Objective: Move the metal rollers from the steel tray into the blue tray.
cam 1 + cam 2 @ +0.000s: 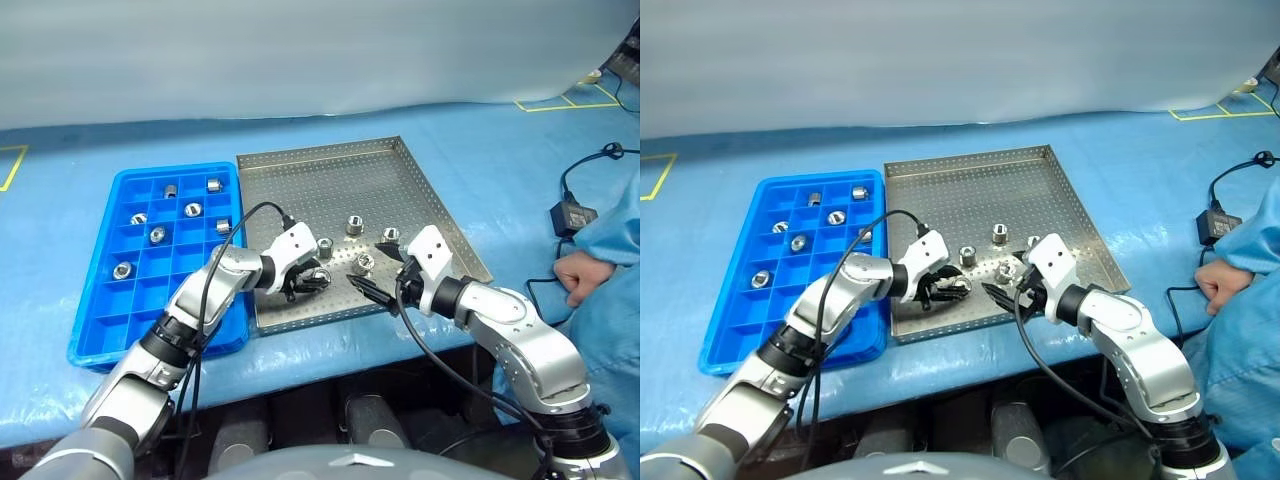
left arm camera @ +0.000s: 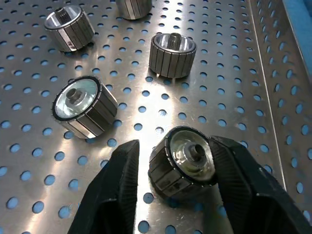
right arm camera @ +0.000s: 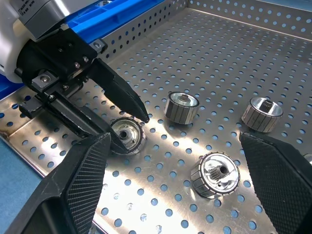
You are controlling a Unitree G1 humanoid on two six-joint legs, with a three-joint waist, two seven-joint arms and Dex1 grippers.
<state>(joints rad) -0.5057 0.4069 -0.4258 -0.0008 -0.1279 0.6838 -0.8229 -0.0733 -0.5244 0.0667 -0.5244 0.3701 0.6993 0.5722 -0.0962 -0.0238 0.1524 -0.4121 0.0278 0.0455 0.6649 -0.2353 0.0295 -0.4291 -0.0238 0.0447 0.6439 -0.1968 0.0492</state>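
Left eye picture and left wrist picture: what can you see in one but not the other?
Left eye: the blue tray with rollers in its squares, the right tool, and a person's hand. Left wrist: one black finger touching the roller on one side, a gap on the other. Both: the steel tray, loose rollers, and the left tool.

I saw the far half of the steel tray (image 1: 330, 175) lying bare, open to a reach. Near its front rim five loose metal rollers (image 1: 355, 225) crowded together, with my left gripper (image 1: 306, 282) and right gripper (image 1: 372, 292) close on either side.
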